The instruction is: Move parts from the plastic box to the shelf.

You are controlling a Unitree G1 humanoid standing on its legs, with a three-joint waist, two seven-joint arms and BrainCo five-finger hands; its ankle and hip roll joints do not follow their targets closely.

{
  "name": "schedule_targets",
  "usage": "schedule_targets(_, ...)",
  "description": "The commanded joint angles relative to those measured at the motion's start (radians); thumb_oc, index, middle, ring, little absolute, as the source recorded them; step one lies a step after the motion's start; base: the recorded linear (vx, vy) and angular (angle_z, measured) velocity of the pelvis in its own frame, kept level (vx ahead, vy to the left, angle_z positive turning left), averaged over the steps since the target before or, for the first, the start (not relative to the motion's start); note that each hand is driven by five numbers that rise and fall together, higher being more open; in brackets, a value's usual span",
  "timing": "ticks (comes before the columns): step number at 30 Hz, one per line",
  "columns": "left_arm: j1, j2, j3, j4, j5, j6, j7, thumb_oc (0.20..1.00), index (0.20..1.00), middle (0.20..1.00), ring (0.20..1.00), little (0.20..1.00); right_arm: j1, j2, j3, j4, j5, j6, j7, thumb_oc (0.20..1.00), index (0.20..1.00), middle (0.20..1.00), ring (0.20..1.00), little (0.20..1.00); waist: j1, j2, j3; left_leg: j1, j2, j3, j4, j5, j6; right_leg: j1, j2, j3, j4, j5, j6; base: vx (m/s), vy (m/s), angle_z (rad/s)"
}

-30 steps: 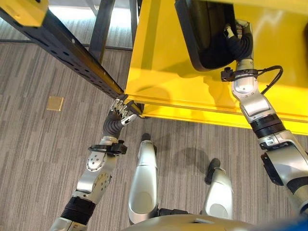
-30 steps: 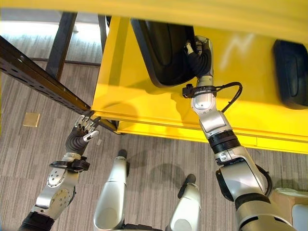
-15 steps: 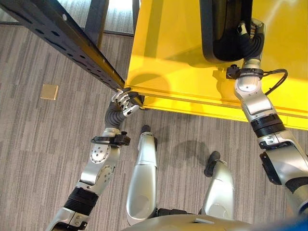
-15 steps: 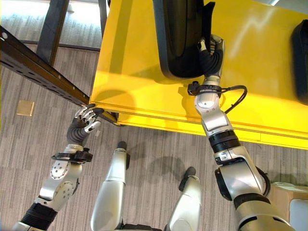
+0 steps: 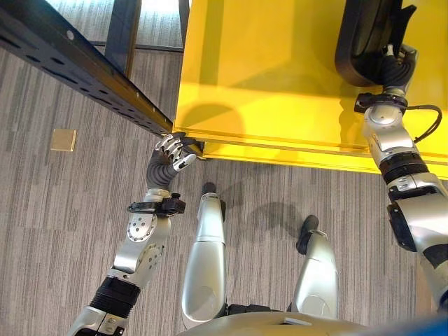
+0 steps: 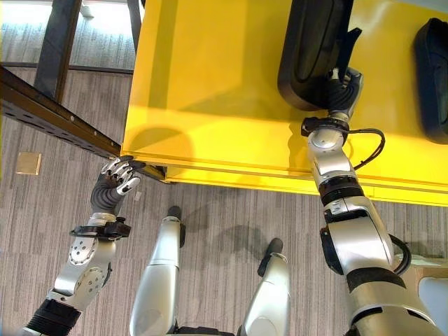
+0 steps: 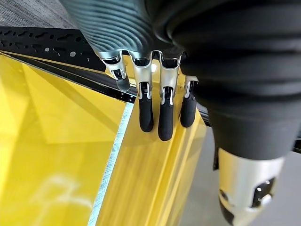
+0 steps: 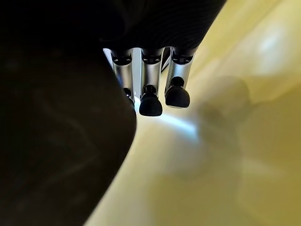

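A big yellow shelf lies ahead of me with a black moulded part (image 6: 311, 49) on it. My right hand (image 6: 341, 85) reaches over the shelf, fingers (image 8: 150, 94) curled on the part's near edge. A second black part (image 6: 432, 70) lies further right on the shelf. My left hand (image 5: 171, 148) is at the shelf's near left corner, where the loosely bent fingers (image 7: 162, 108) rest on the yellow rim (image 7: 141, 179). The shelf's black perforated rail (image 5: 77, 66) runs right beside that corner.
Dark shelf uprights (image 5: 122, 28) stand behind the rail at the far left. A small tan square (image 5: 63, 140) lies on the grey carpet to the left. Open floor lies under the shelf's near edge.
My right hand has moved right across the shelf, taking the black part with it toward the second part. The left hand has stayed at the shelf corner. The camera has shifted.
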Motion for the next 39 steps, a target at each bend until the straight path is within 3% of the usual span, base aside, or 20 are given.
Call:
schedule_targets(1, -0.009, -0.014, -0.056, 0.016, -0.004, -0.022, -0.016, 1.0, 1.0, 1.0, 1.0, 1.0, -0.013, -0.08, -0.046, -0.03, 0.012, -0.073, -0.017, 0.2, 0.2, 0.2, 0.2, 0.2, 0.004, 0.026, -0.044, 0.021, 0.012, 0.049, -0.06, 0.017, 0.024, -0.066, 0.057, 0.015, 0.202, -0.098, -0.085, 0.0, 0.0, 0.0)
schedule_targets(16, 0.018, -0.02, -0.028, 0.026, -0.013, -0.034, -0.043, 1.0, 1.0, 1.0, 1.0, 1.0, 0.131, -0.203, -0.036, -0.053, -0.087, -0.057, 0.035, 0.2, 0.2, 0.2, 0.2, 0.2, -0.024, 0.019, -0.051, 0.022, 0.022, 0.05, -0.066, 0.021, 0.013, -0.069, 0.061, 0.021, 0.202, -0.098, -0.087, 0.0, 0.0, 0.0)
schedule_targets(39, 0.015, -0.01, -0.028, 0.023, -0.021, -0.035, -0.052, 1.0, 1.0, 1.0, 1.0, 1.0, 0.068, -0.226, -0.039, 0.015, -0.027, -0.071, 0.037, 0.2, 0.2, 0.2, 0.2, 0.2, -0.031, 0.009, -0.057, 0.019, 0.036, 0.052, -0.083, 0.032, 0.006, -0.078, 0.076, 0.025, 0.187, -0.087, -0.086, 0.0, -0.007, -0.03)
